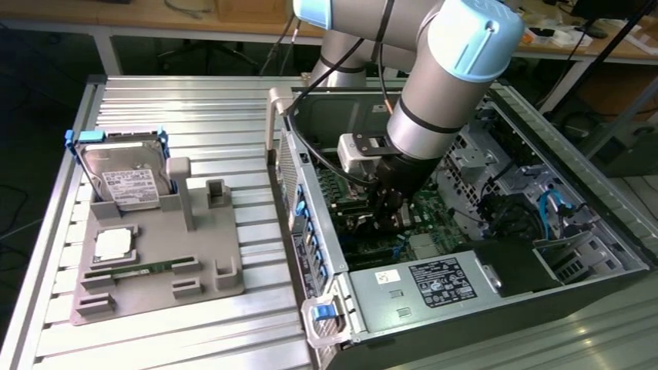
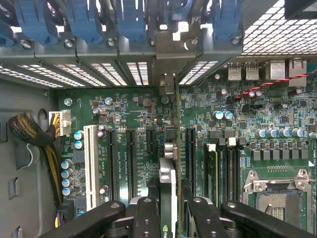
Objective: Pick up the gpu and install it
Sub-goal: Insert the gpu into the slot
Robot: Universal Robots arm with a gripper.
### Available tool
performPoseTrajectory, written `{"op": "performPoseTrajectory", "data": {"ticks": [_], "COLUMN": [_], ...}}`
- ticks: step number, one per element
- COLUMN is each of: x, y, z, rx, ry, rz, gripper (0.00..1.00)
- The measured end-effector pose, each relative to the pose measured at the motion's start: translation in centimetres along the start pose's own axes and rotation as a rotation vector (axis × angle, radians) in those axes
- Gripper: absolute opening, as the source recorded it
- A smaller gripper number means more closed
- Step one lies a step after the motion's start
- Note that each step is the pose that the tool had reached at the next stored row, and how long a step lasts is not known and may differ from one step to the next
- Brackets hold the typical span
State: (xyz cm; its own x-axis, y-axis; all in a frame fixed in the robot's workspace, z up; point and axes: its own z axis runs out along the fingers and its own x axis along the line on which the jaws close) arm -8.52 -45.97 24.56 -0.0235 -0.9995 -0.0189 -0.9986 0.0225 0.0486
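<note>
The gpu (image 2: pixel 168 171) appears edge-on in the wrist view, a thin dark card standing upright over the green motherboard (image 2: pixel 133 114) between two black expansion slots. Its metal bracket (image 2: pixel 167 62) reaches up to the rear slot openings of the case. My gripper (image 2: pixel 168 210) is shut on the gpu, with one black finger (image 2: pixel 147 214) on each side of the card. In the exterior view the gripper (image 1: pixel 384 216) is down inside the open computer case (image 1: pixel 308 231), low over the motherboard.
A white slot (image 2: pixel 90 166), a processor socket (image 2: pixel 280 198), a braided cable bundle (image 2: pixel 32 136) and blue latches (image 2: pixel 84 20) surround the card. Outside the case, a grey fixture (image 1: pixel 206 270) holds a hard drive (image 1: pixel 123 181), a memory stick (image 1: pixel 134 272) and a chip (image 1: pixel 111 244).
</note>
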Motion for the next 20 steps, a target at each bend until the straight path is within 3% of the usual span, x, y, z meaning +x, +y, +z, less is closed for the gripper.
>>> {"op": "performPoseTrajectory", "data": {"ticks": [20], "x": [0.0], "y": [0.0], "z": [0.0], "rx": [0.0], "ry": [0.0], "rz": [0.0], "gripper": [0.27]}}
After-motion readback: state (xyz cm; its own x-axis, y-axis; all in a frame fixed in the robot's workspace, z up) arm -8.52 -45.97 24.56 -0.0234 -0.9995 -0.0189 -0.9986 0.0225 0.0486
